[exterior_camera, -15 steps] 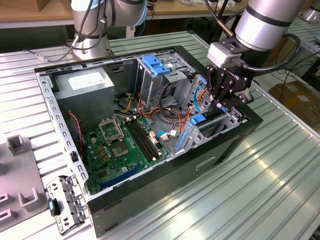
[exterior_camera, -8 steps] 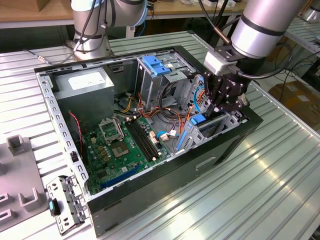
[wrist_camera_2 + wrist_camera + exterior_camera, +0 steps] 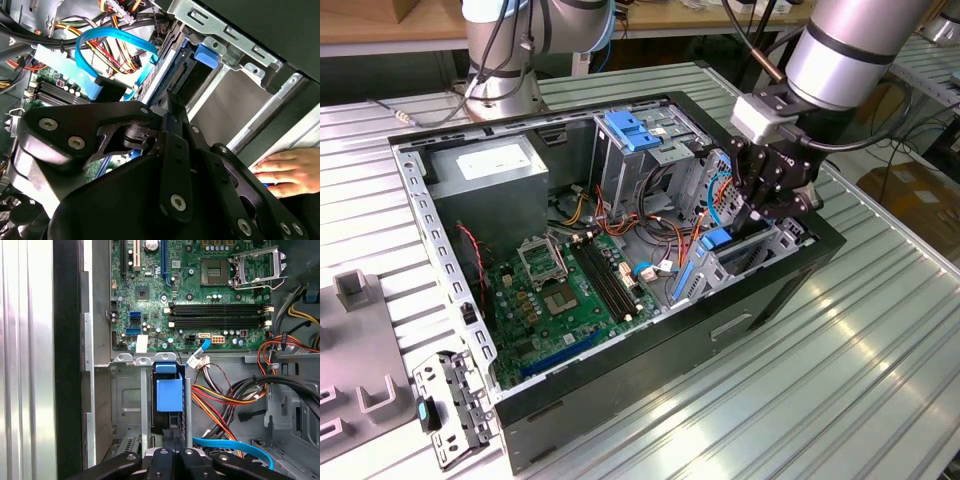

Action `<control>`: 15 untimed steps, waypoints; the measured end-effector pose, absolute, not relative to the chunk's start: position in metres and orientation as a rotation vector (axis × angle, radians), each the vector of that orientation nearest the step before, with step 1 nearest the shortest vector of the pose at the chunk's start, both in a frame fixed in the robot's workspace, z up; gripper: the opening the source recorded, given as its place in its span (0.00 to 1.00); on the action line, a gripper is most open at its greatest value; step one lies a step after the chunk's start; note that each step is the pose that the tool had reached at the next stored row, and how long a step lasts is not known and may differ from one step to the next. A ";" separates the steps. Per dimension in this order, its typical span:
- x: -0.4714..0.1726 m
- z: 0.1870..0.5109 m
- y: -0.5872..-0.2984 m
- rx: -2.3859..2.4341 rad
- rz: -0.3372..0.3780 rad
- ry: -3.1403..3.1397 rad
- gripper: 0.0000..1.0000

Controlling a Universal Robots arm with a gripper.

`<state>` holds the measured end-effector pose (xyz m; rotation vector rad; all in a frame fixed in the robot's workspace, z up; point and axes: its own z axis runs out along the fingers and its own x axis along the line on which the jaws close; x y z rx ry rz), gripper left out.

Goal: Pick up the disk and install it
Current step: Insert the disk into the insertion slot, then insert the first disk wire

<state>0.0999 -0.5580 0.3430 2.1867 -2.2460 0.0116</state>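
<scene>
Pincer at disk, tight bay – nr case

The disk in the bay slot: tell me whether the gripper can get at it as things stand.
Probably yes. The gripper sits directly over the disk, which stands edge-on in the bay slot, with nothing between them in the first wrist view. The cables run beside the slot, not across it.

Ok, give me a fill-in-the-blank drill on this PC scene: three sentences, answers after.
1. The gripper hangs over the PC case at the exterior view's ____ end.
2. The motherboard is ____.
3. The disk sits edge-on in the bay, its rail end coloured ____.
Missing words: right; green; blue.
</scene>
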 end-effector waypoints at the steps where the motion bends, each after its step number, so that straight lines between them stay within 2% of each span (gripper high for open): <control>1: 0.100 0.343 -0.558 2.187 0.011 -2.246 0.11; 15: 0.100 0.344 -0.558 2.187 0.012 -2.246 0.11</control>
